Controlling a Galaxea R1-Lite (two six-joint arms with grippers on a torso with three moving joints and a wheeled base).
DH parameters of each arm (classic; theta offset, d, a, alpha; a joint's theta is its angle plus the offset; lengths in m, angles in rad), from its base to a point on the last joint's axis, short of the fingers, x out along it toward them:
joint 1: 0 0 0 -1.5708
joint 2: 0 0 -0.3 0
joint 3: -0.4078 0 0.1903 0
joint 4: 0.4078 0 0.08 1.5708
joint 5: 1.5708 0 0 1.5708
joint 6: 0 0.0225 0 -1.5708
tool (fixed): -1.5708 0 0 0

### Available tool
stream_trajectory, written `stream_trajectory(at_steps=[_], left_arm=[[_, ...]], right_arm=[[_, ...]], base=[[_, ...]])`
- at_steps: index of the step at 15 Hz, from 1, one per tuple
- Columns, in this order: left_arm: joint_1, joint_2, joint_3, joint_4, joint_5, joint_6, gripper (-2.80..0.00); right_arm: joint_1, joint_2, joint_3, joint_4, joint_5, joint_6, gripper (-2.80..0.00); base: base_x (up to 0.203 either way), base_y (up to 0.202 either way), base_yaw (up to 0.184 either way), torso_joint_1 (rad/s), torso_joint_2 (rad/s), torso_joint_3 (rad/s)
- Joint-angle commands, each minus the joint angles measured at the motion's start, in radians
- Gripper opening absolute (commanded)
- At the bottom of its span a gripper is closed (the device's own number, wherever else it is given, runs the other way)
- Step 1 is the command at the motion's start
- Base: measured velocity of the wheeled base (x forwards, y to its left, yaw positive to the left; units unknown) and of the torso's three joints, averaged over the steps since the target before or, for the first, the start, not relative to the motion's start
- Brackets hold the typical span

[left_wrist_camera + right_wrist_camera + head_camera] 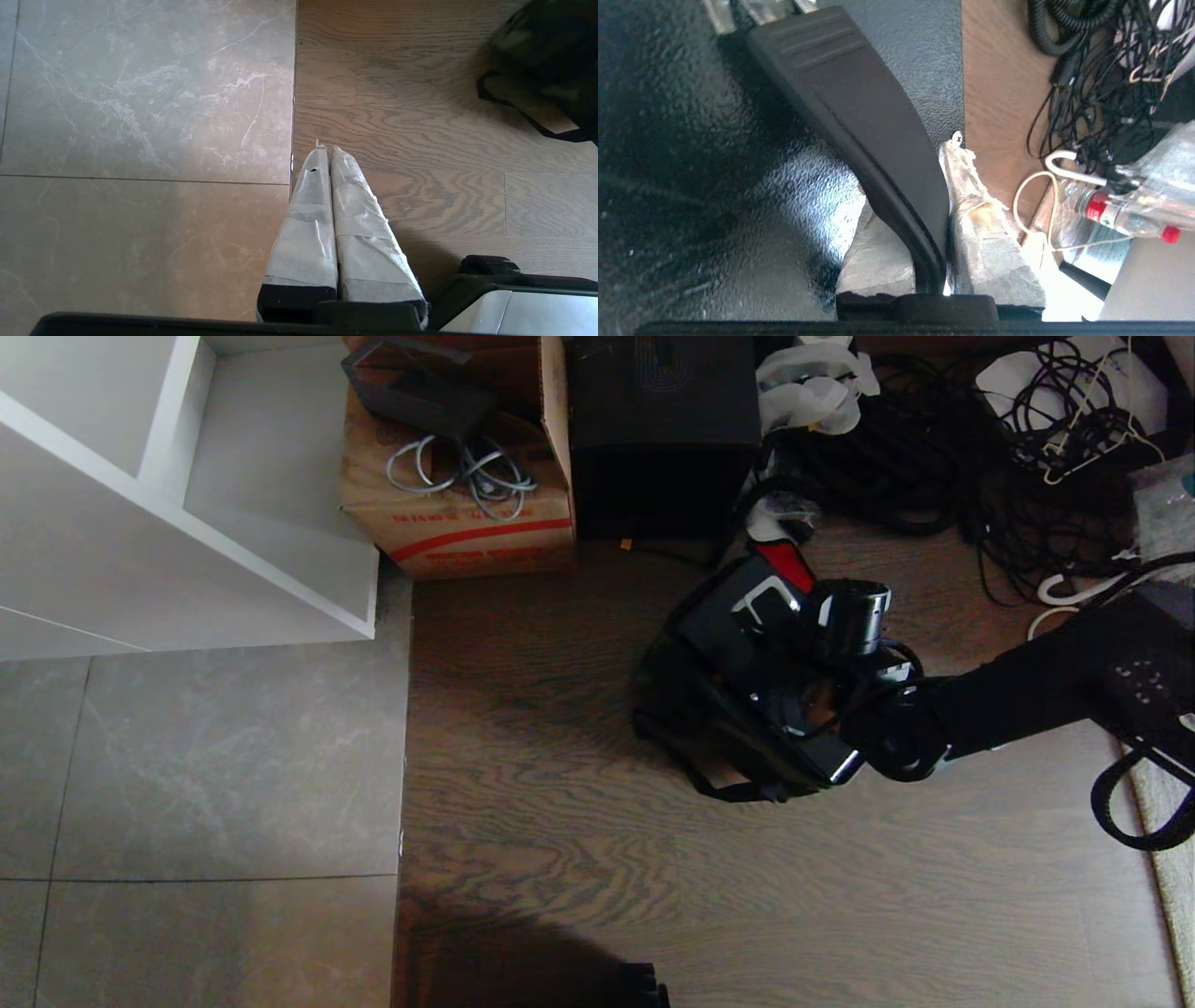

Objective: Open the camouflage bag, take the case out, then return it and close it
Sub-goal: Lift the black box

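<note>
Over the camouflage bag [691, 709], the right tool [924, 242] clamps the case [738, 163] handle [859, 121], hiding it.

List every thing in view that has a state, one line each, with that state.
camouflage bag: on the wood floor, open, red lining showing.
case: partly out of the bag, tilted, handle gripped.
case handle: clamped between the right hand's fingers.
right hand: shut on the case handle.
left hand: shut, empty, parked over the floor seam.
cardboard carton: open, cables inside.
</note>
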Motion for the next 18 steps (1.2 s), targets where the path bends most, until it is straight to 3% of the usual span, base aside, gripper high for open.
stream_trajectory(at_steps=[1,12,18], left_arm=[[0.0,0.0,0.009,0.0,0.0,-0.001,-2.8],[0.0,0.0,0.009,0.0,0.0,-0.001,-2.8],[0.0,0.0,0.009,0.0,0.0,-0.001,-2.8]], right_arm=[[0.002,-0.037,0.002,0.015,0.002,-0.006,-2.8],[-0.005,-0.13,-0.019,0.069,0.017,-0.043,-2.8],[-0.038,-0.182,-0.041,0.059,0.017,-0.181,-2.8]], base=[[0.0,0.0,0.0,0.0,0.0,0.0],[0.0,0.0,0.0,0.0,0.0,0.0],[0.0,0.0,0.0,0.0,0.0,0.0]])
